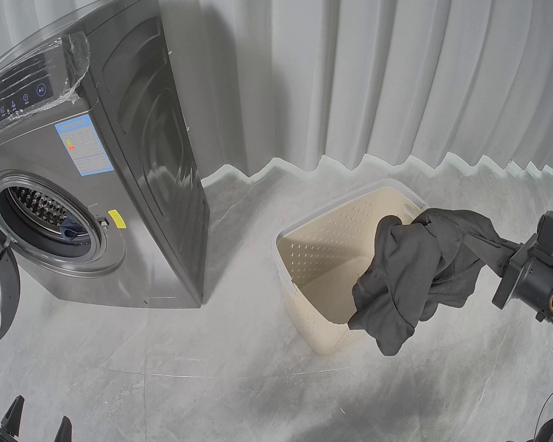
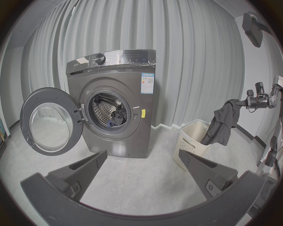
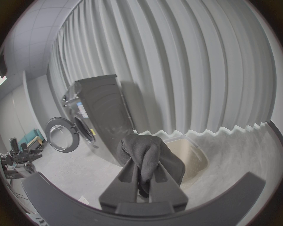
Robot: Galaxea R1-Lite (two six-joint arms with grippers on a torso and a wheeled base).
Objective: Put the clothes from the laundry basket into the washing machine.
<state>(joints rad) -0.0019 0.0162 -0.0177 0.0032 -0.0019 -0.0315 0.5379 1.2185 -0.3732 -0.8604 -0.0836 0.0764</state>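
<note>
The right gripper (image 1: 474,239) is clamped on a dark garment (image 1: 408,279) hanging over the laundry basket (image 1: 325,215) at four o'clock. The left gripper (image 1: 35,431) sits spread wide at seven o'clock. Lift-out looks under way. Next, carry the garment to the washing machine (image 1: 144,152) at ten o'clock, clearing the door.
</note>
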